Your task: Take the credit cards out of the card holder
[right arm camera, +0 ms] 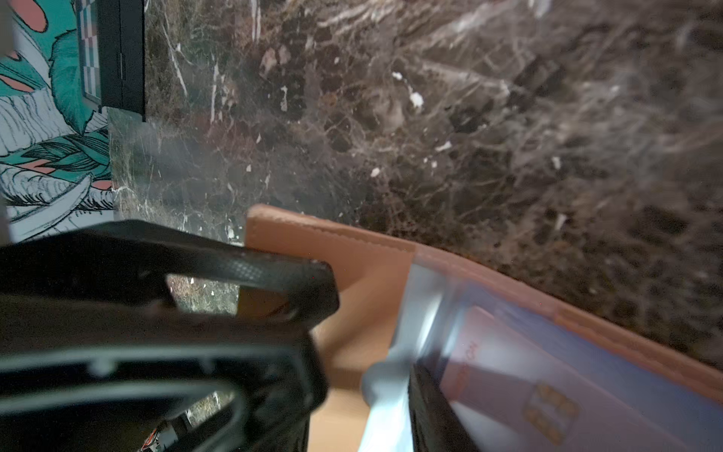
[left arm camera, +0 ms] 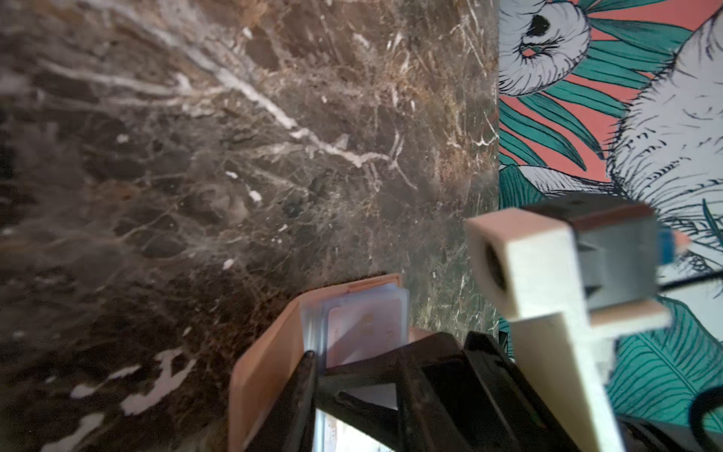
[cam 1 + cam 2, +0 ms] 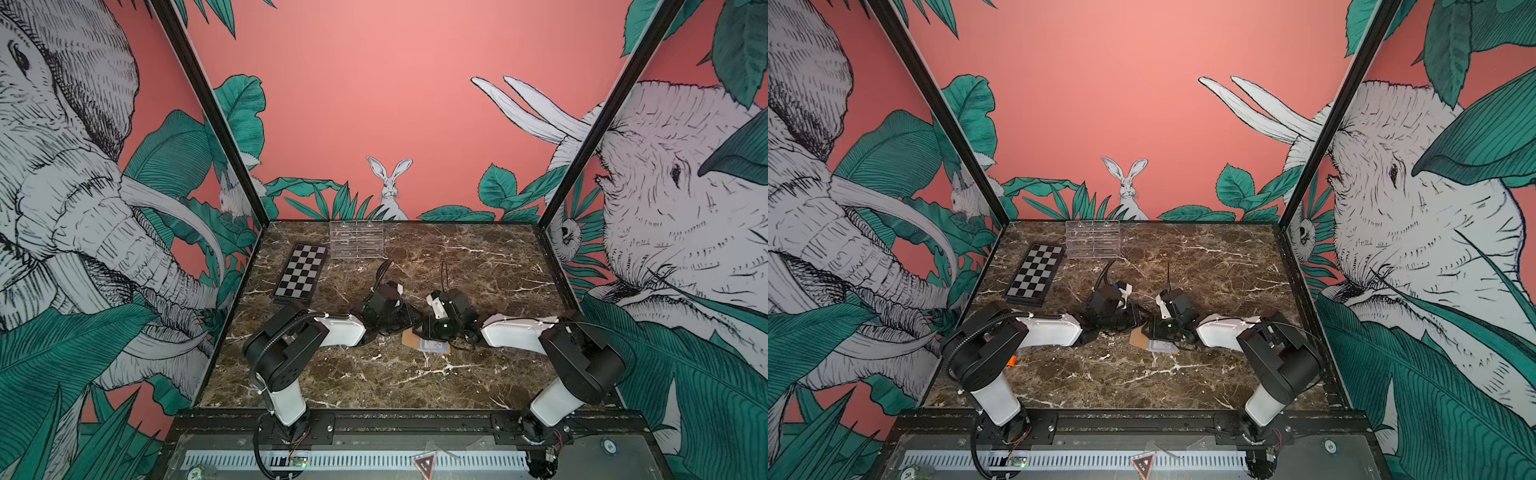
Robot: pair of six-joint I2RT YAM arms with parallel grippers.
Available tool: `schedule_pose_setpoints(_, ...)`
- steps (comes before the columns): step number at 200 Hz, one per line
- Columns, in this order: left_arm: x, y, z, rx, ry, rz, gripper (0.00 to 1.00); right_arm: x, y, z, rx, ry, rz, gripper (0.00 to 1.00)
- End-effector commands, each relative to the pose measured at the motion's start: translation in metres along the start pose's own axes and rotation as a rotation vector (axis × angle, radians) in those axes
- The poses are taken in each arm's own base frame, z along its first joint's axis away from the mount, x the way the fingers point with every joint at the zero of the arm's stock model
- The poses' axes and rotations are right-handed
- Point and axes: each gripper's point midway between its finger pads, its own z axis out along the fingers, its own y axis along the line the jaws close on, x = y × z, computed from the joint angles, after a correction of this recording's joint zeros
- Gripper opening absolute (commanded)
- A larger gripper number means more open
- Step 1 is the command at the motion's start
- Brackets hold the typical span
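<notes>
Tan leather-like folding card holder (image 3: 411, 337) lies open on the brown marble tabletop (image 3: 415, 386), about midway between its left and right edges, nearer the near edge. Thin pale plastic credit cards (image 2: 364, 328), top one whitish with a gold chip, sit in the clear plastic sleeves (image 1: 422, 313). I see none lying free.

Both arms meet over it. Left gripper (image 2: 356, 375): jaws are above the holder. Neither finger (image 2: 303, 387) is tucked between the raised tan cover and the sleeves. Can't tell if the jaws bite.

Right gripper (image 3: 426, 330): one finger (image 1: 434, 415) is on the sleeve edge and the other I can't make out, so I can't tell its jaw state.

Step, as I read it: pin the holder, pull the first card. I'd hold the cover or sleeve pack with one gripper, low and flat. With the other I'd take the card alone by its exposed edge and draw it along the sleeve opening, not upward. Risk: pinching sleeve plus card, so the whole holder drags.

Black-and-white chequered board (image 3: 301, 270) and clear acrylic rack (image 3: 356, 239) sit toward the far-left corner, close together.
</notes>
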Motion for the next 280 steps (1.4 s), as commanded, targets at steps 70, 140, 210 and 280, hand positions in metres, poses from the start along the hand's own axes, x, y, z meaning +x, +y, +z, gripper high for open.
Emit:
schedule_pose_setpoints(70,0.013,0.024,-0.002,-0.038,0.01,-0.007,0.3,0.01,-0.029,-0.056,0.195,-0.069,-0.007,0.51)
schedule_pose_setpoints(140,0.016,0.03,0.0,-0.038,0.014,0.022,0.29,0.007,-0.054,-0.055,0.152,-0.071,0.069,0.54)
schedule_pose_setpoints(210,0.019,0.034,0.001,-0.037,0.016,0.024,0.29,0.011,-0.062,-0.042,0.141,-0.039,0.09,0.54)
schedule_pose_setpoints(280,0.021,0.039,0.003,-0.043,0.019,0.029,0.28,0.0,-0.038,-0.067,0.099,-0.097,0.049,0.54)
